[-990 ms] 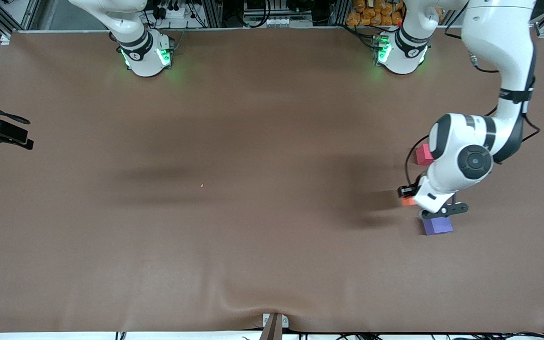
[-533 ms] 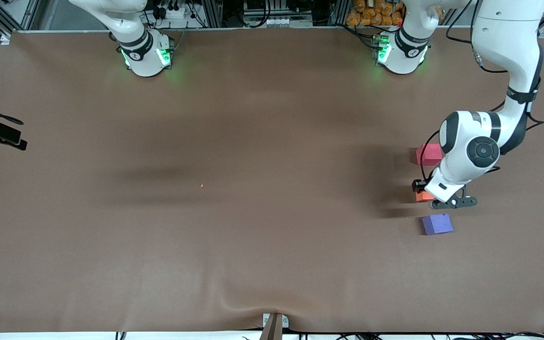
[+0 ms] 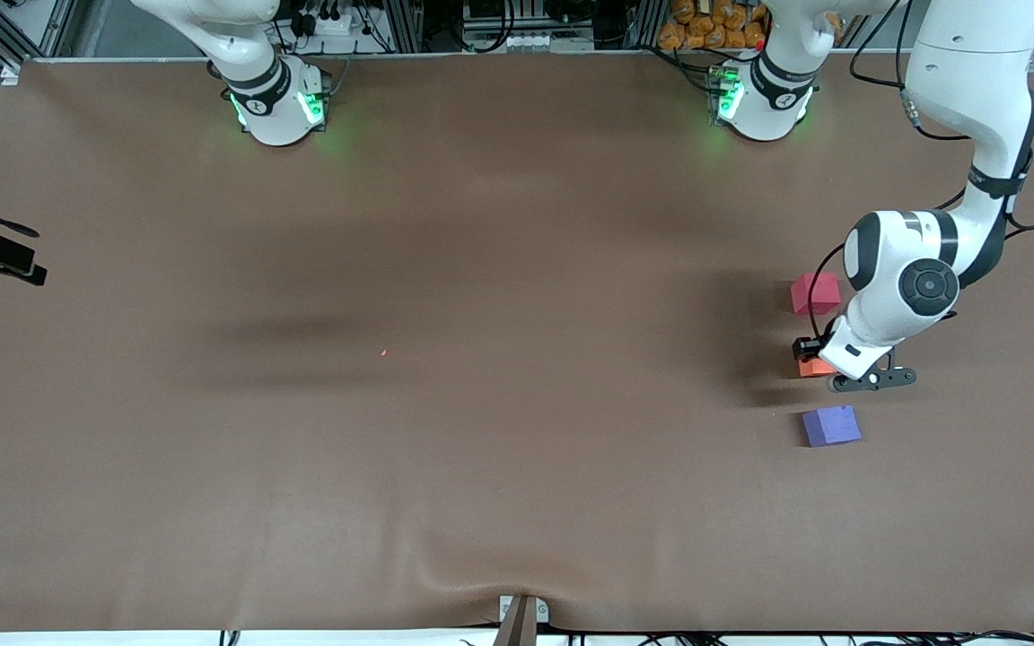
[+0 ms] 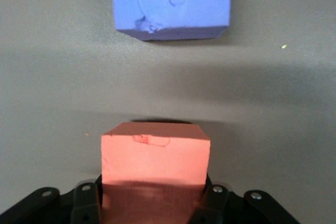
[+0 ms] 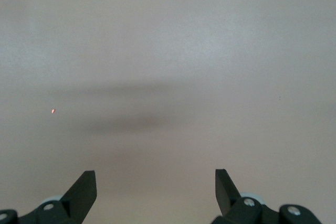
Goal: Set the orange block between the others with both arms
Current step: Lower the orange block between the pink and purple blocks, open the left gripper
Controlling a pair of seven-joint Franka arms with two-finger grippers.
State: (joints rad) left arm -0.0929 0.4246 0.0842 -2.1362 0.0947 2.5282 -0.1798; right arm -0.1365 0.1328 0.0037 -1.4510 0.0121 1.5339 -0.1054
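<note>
the left gripper (image 4: 152,205) clamps the orange block (image 4: 155,169) between the pinkish-red cube (image 3: 815,292) and purple-blue cube (image 3: 831,425), near the table's (image 3: 481,269) left-arm end. the right gripper (image 5: 156,187) waits, jaws wide, holding nothing.

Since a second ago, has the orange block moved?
Yes. Held in the left gripper, the orange block moved away from the purple cube toward the pinkish-red cube.

The orange block (image 4: 155,169) looks like matt foam, its top edge nicked and slightly rough. The purple-blue cube (image 4: 171,1) is the same matt foam, its face dimpled and chipped at one corner. The pinkish-red cube (image 3: 815,292) is matt too. The counter (image 3: 481,269) wears a brown, matt, cloth-like cover, rippled at its near edge. The arms' shells (image 3: 975,81) are glossy white plastic; the left hand (image 4: 152,203) is matt black with small metal screws.
</note>
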